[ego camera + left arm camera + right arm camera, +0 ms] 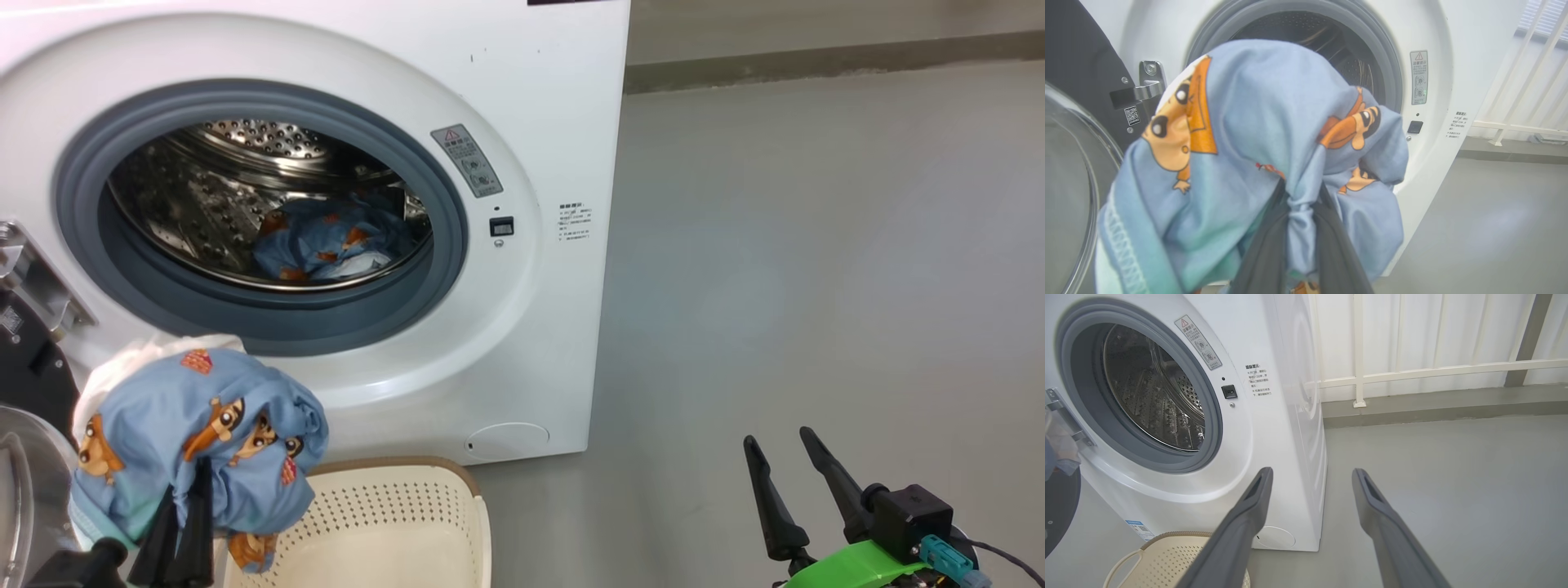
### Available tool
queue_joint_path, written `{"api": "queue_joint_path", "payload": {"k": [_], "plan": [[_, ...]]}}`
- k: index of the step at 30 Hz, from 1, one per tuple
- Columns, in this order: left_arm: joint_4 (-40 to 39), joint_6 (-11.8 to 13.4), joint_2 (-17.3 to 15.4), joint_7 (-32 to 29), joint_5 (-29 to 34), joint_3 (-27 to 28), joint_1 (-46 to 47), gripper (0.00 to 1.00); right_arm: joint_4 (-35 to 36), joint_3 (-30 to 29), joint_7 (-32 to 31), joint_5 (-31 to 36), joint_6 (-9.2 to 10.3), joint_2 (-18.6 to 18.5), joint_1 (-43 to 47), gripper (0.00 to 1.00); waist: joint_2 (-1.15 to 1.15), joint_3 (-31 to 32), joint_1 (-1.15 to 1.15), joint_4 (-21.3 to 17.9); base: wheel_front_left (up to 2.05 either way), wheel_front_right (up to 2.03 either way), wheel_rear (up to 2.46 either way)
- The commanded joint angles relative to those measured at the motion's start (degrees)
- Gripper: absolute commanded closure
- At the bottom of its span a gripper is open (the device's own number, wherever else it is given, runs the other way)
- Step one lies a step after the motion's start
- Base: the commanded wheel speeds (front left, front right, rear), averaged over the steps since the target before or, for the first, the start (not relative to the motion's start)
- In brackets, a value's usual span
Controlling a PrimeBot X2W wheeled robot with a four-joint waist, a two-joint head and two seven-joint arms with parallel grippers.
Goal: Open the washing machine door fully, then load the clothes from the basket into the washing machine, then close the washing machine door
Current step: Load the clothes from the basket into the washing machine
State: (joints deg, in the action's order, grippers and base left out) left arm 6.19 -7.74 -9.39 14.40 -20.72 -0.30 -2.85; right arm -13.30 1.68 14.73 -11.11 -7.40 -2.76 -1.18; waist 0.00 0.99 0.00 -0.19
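Clamped in the left claw [189, 498], one bundle of clothes [196, 425] hangs above the basket [457, 498], below and left of the washing machine [539, 98] opening. Another bundle [326, 241] lies in the drum [204, 204]. Washing machine door [28, 384]: swung open at left. Right claw [779, 437]: fingers apart, empty. Judged remaining: load the held bundle, then close the door.

Light is soft, even and bright, and shadows are faint. In the head view a pale bluish haze sits on the floor [816, 245] toward 3 o'clock, and the drum [245, 163] glints at 10 o'clock. In the left wrist view the cloth [1257, 122], close to the lens, looks slightly soft, and a pale flare lies at 4 o'clock. In the right wrist view the machine [1274, 343] bows at its edges. The railing [1412, 371] at 1 o'clock is washed white by backlight, and the right gripper [1312, 469] goes soft toward 6 o'clock.
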Motion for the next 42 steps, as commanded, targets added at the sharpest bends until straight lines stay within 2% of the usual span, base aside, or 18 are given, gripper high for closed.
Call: {"api": "queue_joint_path", "payload": {"k": [1, 10, 25, 30, 42], "plan": [[-1.71, 0.25, -0.45, 0.6, 0.99, 2.61, 0.53, 1.0, 1.44, 1.42, 0.27, 0.31, -0.09, -0.11, -0.85, 0.0, 0.0, 0.32, 0.0, 0.01, 0.0, 0.0, 0.0], [-2.04, 0.25, 0.77, 0.6, 2.21, 3.3, -0.43, 1.0, 1.33, 1.9, 0.27, -0.12, -0.09, -0.11, -0.88, 0.0, 0.0, 0.79, 0.0, -0.2, 0.0, 0.0, 0.0], [-2.06, 0.25, 0.27, 0.6, 1.2, 2.68, -0.22, 1.0, 1.75, 2.41, 0.27, -0.93, -0.09, -0.11, -0.35, 0.0, 0.0, -1.92, 0.0, -0.64, 0.0, 0.0, 0.0], [-2.28, 0.25, -0.99, 0.6, -0.67, 2.17, 1.84, 1.0, 2.83, 3.02, 0.27, -0.91, -0.09, -0.11, -0.63, 0.0, 0.0, -6.44, 0.0, -1.24, 0.0, 0.0, 0.0], [-1.87, 0.25, -7.5, 0.6, -6.04, 2.03, 12.82, 1.0, 7.1, 4.26, 0.27, -0.56, -0.09, -0.11, -3.31, 0.0, 0.0, -21.12, 0.0, -4.13, 0.0, 0.0, 0.0]]}}
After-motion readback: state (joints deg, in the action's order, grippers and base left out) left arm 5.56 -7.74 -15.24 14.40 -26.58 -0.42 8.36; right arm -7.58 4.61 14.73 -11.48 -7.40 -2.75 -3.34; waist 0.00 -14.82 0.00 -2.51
